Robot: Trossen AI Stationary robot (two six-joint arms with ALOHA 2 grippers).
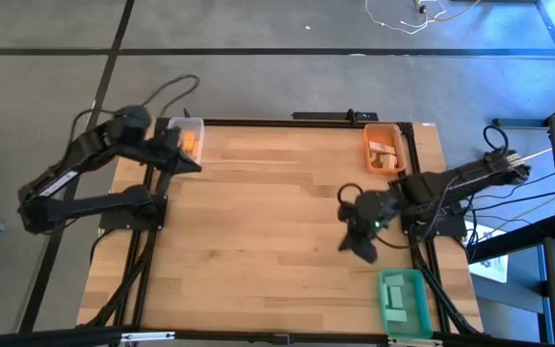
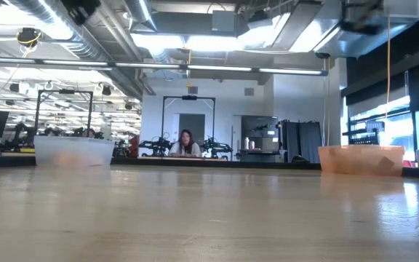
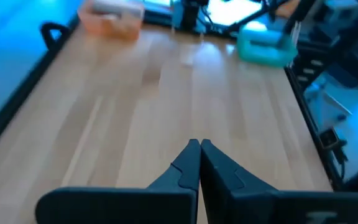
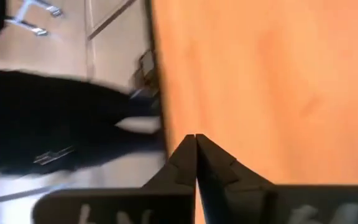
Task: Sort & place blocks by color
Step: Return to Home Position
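Observation:
Orange blocks [image 1: 190, 143] lie in the clear bin [image 1: 185, 127] at the table's far left corner. Pale wood blocks [image 1: 384, 154] lie in the orange bin [image 1: 383, 132] at the far right. Teal-green blocks [image 1: 397, 301] lie in the green bin [image 1: 404, 304] at the near right. My left gripper [image 1: 193, 166] is shut and empty beside the clear bin; it also shows in the left wrist view [image 3: 199, 146]. My right gripper [image 1: 364, 253] is shut and empty above the table's right part; it also shows in the right wrist view [image 4: 195, 139].
The wooden table top [image 1: 277, 222] lies bare between the bins. In the low view the clear bin [image 2: 73, 151] stands at the left and the orange bin [image 2: 360, 159] at the right. A person [image 2: 186, 144] sits far off in the room behind.

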